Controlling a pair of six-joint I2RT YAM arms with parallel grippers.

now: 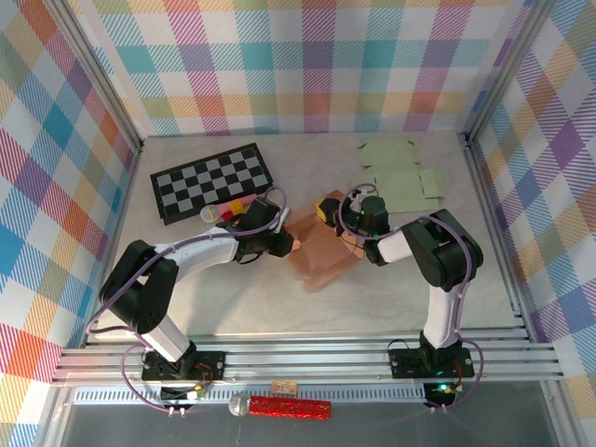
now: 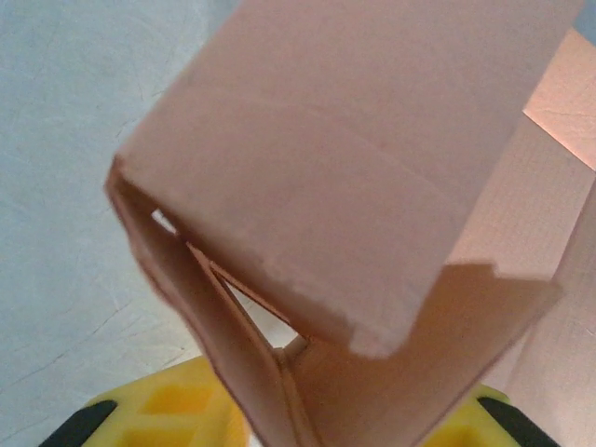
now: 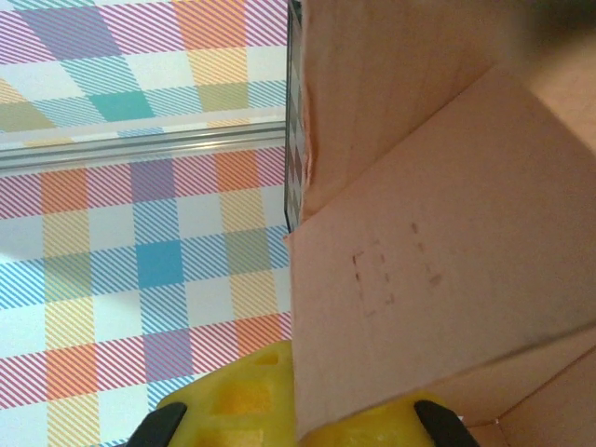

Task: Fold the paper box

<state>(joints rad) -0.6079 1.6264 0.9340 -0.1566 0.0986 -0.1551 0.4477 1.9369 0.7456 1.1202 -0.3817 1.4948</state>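
Observation:
The pink paper box (image 1: pixel 321 253) lies partly folded in the middle of the table, between my two grippers. My left gripper (image 1: pixel 290 244) is at its left end. In the left wrist view the box (image 2: pixel 354 168) stands as an open sleeve, its folded walls running down between the yellow fingers (image 2: pixel 172 410), which are still partly open. My right gripper (image 1: pixel 341 229) is at the box's upper right edge. In the right wrist view a flat panel of the box (image 3: pixel 447 233) with a dashed rectangle passes between the yellow fingers (image 3: pixel 233 400), and the right gripper (image 3: pixel 303 424) is shut on it.
A black-and-white checkered mat (image 1: pixel 212 182) lies at the back left, with a small white, red and yellow object (image 1: pixel 226 211) at its near edge. Flat pale green paper sheets (image 1: pixel 402 186) lie at the back right. Plaid walls enclose the table.

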